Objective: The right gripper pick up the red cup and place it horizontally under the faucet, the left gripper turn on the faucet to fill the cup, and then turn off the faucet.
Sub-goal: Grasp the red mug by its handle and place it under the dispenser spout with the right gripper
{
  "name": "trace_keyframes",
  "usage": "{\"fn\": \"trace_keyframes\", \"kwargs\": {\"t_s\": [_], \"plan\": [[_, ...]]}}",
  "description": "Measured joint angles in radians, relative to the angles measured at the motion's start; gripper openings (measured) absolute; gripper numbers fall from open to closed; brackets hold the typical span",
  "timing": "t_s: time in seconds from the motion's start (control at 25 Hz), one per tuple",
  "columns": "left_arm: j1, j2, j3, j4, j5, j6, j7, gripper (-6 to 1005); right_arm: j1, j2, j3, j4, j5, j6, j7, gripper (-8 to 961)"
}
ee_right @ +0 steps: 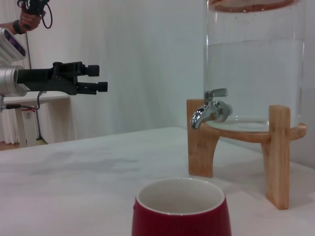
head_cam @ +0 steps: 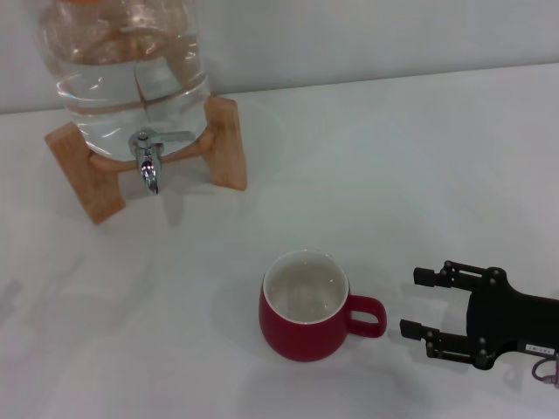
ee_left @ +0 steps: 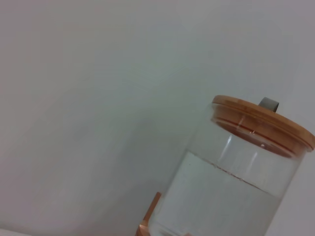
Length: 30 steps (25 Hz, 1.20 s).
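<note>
So the red cup [head_cam: 304, 307] is sitting upright on the white counter [head_cam: 419, 175], toward the near edge and roughly in the middle between the side edges. Cream inside looks empty, and its loop handle sticks out toward the robot's right. Nothing is touching it.

Right pincer [head_cam: 417, 303] is low by the near right corner of the counter, fingers spread wide apart and pointed at the cup's handle. It's near the handle but there's a clear gap, so no contact and nothing held.

Over by the far left corner there's the clear water jar [head_cam: 122, 70] resting on its wooden stand [head_cam: 225, 140], with water in it. The faucet [head_cam: 148, 161] pokes out of the jar's front between the stand's two legs, spout pointing down, thin lever handle lying off to one side. No water can be seen coming out of it. The cup is well apart from it, nowhere near under the spout.

Left pincer [ee_right: 93, 78] only shows up in the right wrist view, held up in the air well above the counter and well apart from the jar, its black fingers sticking out level with a gap between them, holding nothing. The left wrist view just shows the jar's upper part with a wooden lid [ee_left: 263, 121] on top.
</note>
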Motion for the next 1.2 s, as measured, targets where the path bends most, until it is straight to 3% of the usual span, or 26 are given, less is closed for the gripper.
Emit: {"fn": "trace_keyframes", "kwargs": {"t_s": [0.52,0.76,1.2], "plan": [[-0.002,0.0,0.0,0.0,-0.002,0.002,0.0,876,0.007,0.001,-0.042,-0.051,0.02,-0.034,-0.054,682],[-0.003,0.0,0.0,0.002,-0.004,0.003,-0.006,876,0.011,0.002,-0.179,-0.066,0.157,-0.1,-0.107,681],[-0.002,-0.001,0.0,0.006,-0.003,0.0,-0.012,876,0.02,0.003,-0.289,-0.067,0.268,-0.153,-0.148,681]]}}
